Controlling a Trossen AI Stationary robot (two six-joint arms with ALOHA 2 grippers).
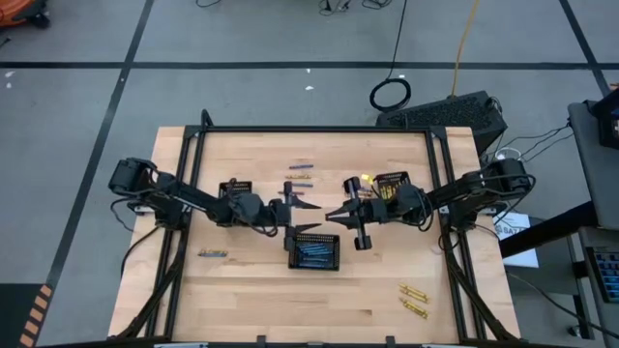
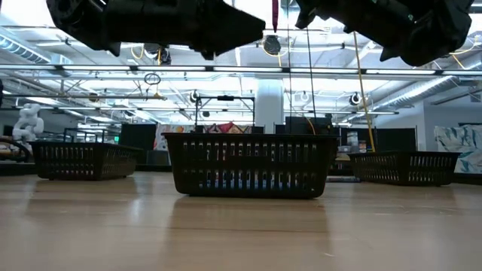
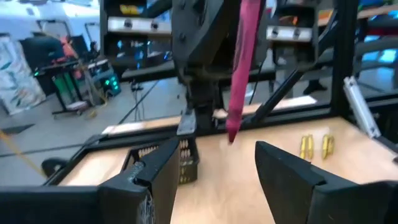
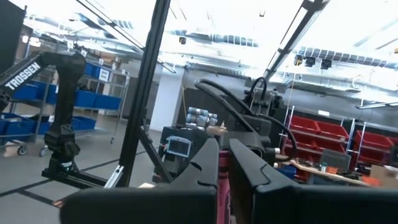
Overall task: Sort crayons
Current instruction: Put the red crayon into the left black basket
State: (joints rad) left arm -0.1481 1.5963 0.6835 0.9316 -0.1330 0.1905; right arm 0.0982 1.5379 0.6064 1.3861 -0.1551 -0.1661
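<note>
Closest to the two sets of fingertips, which face each other above the middle of the table (image 1: 242, 300), is a single pink crayon (image 3: 241, 68): the right gripper (image 1: 334, 217) holds it pinched between closed fingers, hanging down from them, and in the right wrist view a strip of the same pink shows in the narrow slot between that arm's own fingers (image 4: 249, 180). The left gripper (image 1: 311, 206) points at it from the other side with its fingers (image 3: 280, 168) spread apart and nothing between them; the crayon hangs just ahead of that gap, not touching either finger. Just below the meeting tips stands a black mesh basket (image 1: 314, 252) with blue crayons (image 1: 311, 253) lying in it. A little farther, behind the right gripper's fingers, a second black basket (image 1: 387, 186) holds yellow and orange crayons (image 1: 379, 187); behind the left gripper's fingers a third basket (image 1: 235, 189) sits on the wood, its contents too small to tell. Beyond the tips toward the far edge lie a few loose crayons (image 1: 300, 172) of mixed colours. Well apart from either gripper, a bluish crayon (image 1: 213, 253) lies on the left arm's side, and two pairs of yellow crayons (image 1: 414, 299) lie near the front corner on the right arm's side.
</note>
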